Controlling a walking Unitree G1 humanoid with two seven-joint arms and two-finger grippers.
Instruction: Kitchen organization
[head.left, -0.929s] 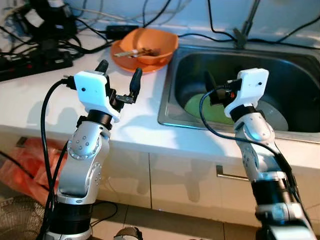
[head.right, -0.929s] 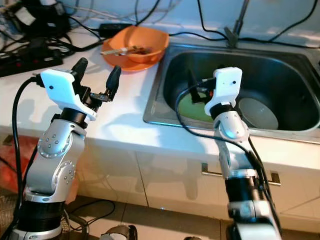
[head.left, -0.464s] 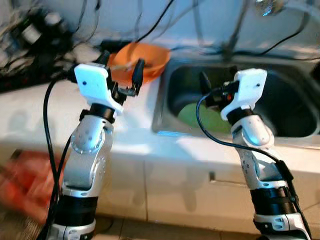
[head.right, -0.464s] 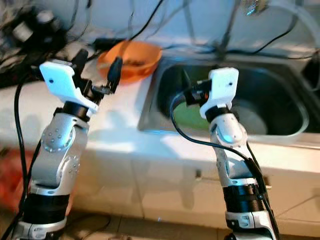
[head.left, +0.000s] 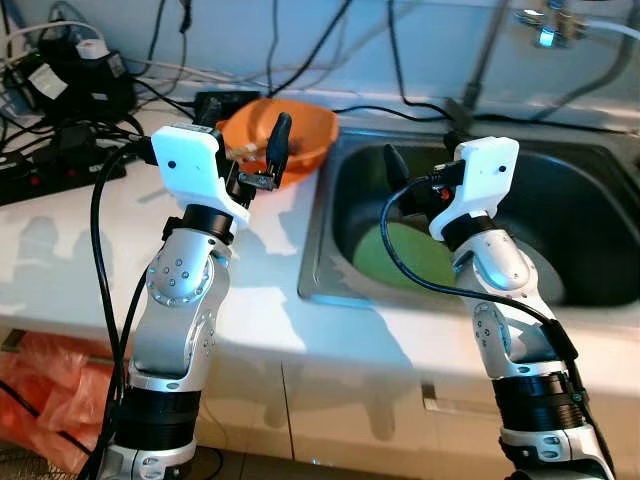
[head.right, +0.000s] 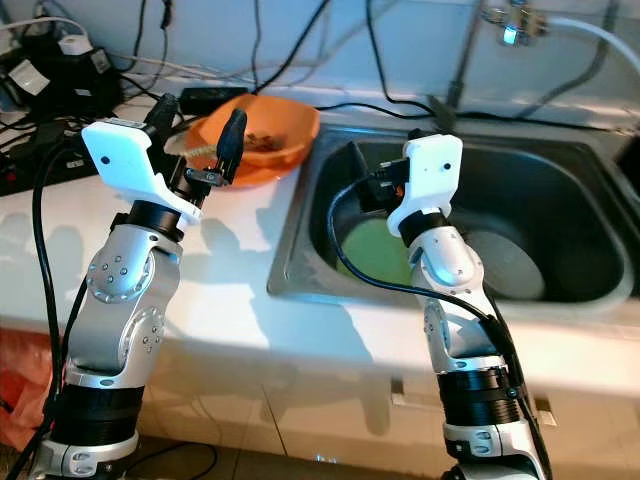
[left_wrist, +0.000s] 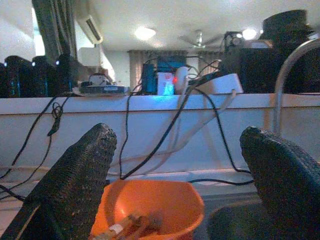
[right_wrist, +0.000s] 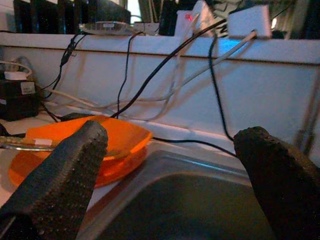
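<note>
A white kitchen counter runs across the middle of the frame, with a steel sink set into it at right of centre. Toward the upper left of centre, an orange bowl sits on the counter just beside the sink's left rim; it holds utensils and some brown scraps, too small to tell apart. Inside the sink lie a green plate and, to its right, a grey plate, both partly hidden by the right arm.

The left gripper is raised above the counter just in front of the orange bowl, its two black fingers spread wide and holding nothing. The right gripper is raised over the left part of the sink, its fingers also spread wide and empty.

Black cables and a power strip crowd the upper left corner. A red bag lies on the floor at lower left.
</note>
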